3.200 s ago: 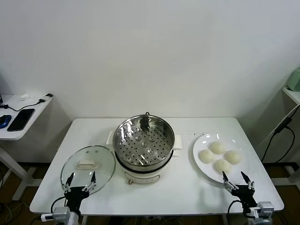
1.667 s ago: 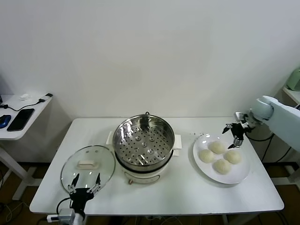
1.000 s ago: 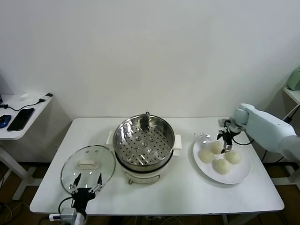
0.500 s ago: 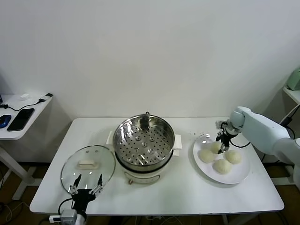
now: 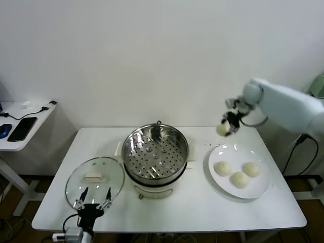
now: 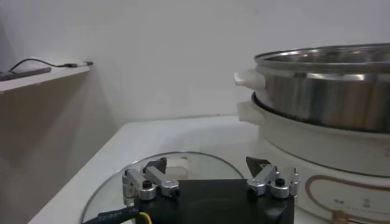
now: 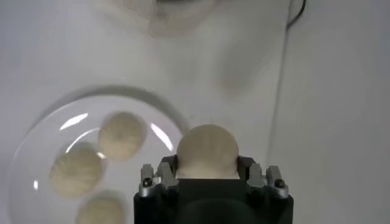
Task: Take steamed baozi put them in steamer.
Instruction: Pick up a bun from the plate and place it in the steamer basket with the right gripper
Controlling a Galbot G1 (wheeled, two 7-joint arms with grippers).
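White baozi (image 5: 223, 130) – underside hidden by pincer (image 5: 229, 126)

The head camera looks forward and down from well back, taking in the whole counter (image 5: 202, 202) and the wall behind. The left wrist camera sits low, close to the counter, facing the steamer (image 6: 323, 91) side-on. The right wrist camera looks straight down from high above the plate (image 7: 36, 158). Head and wrist views share steamer and plate.

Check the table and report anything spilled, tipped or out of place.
Nothing stands out. The steamer sits upright, its glass lid flat beside it, three baozi on the plate, a fourth baozi held in the right pincer.
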